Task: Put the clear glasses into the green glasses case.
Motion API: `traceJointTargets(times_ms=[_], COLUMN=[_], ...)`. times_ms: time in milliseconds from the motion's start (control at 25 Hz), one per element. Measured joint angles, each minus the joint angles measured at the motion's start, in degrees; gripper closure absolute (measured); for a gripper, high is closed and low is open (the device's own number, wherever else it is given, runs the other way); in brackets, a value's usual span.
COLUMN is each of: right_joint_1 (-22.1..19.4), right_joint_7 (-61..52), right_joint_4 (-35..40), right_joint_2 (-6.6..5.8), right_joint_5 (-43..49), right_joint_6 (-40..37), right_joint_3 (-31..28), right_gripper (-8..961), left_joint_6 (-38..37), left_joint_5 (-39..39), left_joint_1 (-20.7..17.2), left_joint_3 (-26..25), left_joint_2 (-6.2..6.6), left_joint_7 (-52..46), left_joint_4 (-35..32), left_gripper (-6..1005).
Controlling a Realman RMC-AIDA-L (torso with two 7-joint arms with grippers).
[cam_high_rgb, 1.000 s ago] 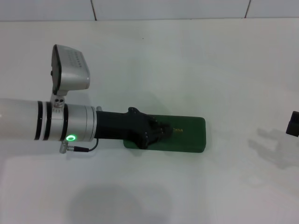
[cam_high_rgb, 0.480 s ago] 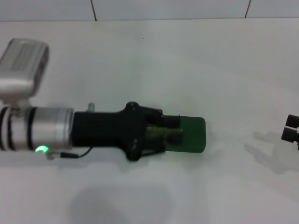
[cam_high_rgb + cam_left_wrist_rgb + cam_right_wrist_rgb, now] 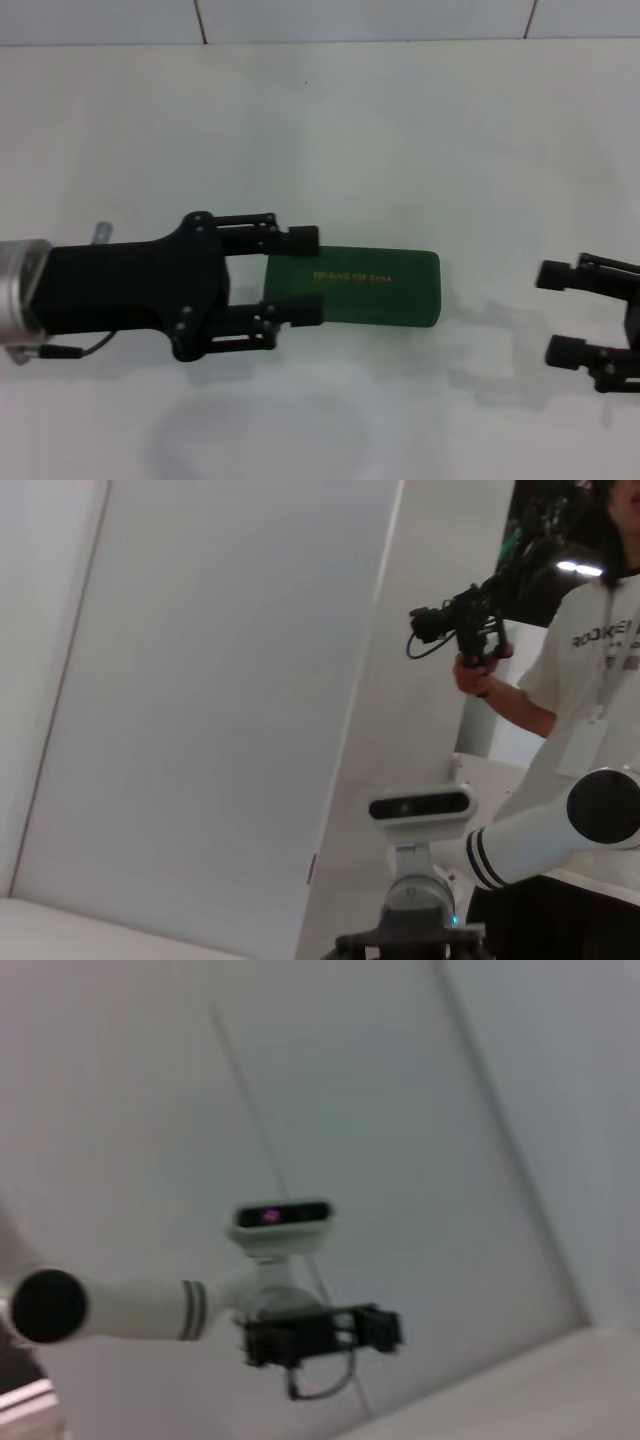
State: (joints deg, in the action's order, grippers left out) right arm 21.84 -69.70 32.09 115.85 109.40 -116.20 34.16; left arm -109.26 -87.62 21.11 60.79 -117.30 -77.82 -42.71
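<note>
The green glasses case (image 3: 390, 295) lies closed on the white table, gold lettering showing on its lid. My left gripper (image 3: 303, 274) is open at the case's left end, one finger (image 3: 300, 238) past the far edge and the other beyond the near edge. I cannot tell whether it touches the case. My right gripper (image 3: 558, 312) is open to the right of the case, apart from it and holding nothing. The clear glasses are out of view. The right wrist view shows my left arm's gripper (image 3: 320, 1335) from afar.
The white table (image 3: 400, 130) stretches around the case, with a tiled wall behind it. In the left wrist view a person (image 3: 590, 680) holding a camera rig stands behind my right arm (image 3: 520, 830).
My left arm has drawn back to the left and turned. Its gripper now stands open, uncovering the lid's lettering. The right gripper has come in from the right edge.
</note>
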Motion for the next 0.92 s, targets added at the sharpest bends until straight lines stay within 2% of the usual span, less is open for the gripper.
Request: traceJointTargets(times_ms=[80, 320, 920], right_joint_1=[1.3, 5.4, 8.7], right_joint_7=[0.1, 1.2, 1.9], right_joint_4=[-1.0, -4.4, -7.1], right_joint_2=[0.17, 0.35, 0.25], right_joint_5=[-0.8, -2.3, -2.5], right_joint_6=[-0.2, 0.1, 1.3], right_joint_3=[1.1, 2.4, 3.1], right_gripper=[258, 138, 138], left_joint_6=[-0.4, -1.0, -0.6], left_joint_5=[0.0, -2.3, -3.7], left_joint_1=[-0.5, -0.9, -1.5], left_joint_3=[0.0, 0.0, -3.7], left_joint_2=[0.58, 1.85, 2.03], left_joint_7=[-0.4, -0.3, 0.9], left_joint_4=[-0.1, 0.3, 0.3], left_gripper=[376, 363, 363])
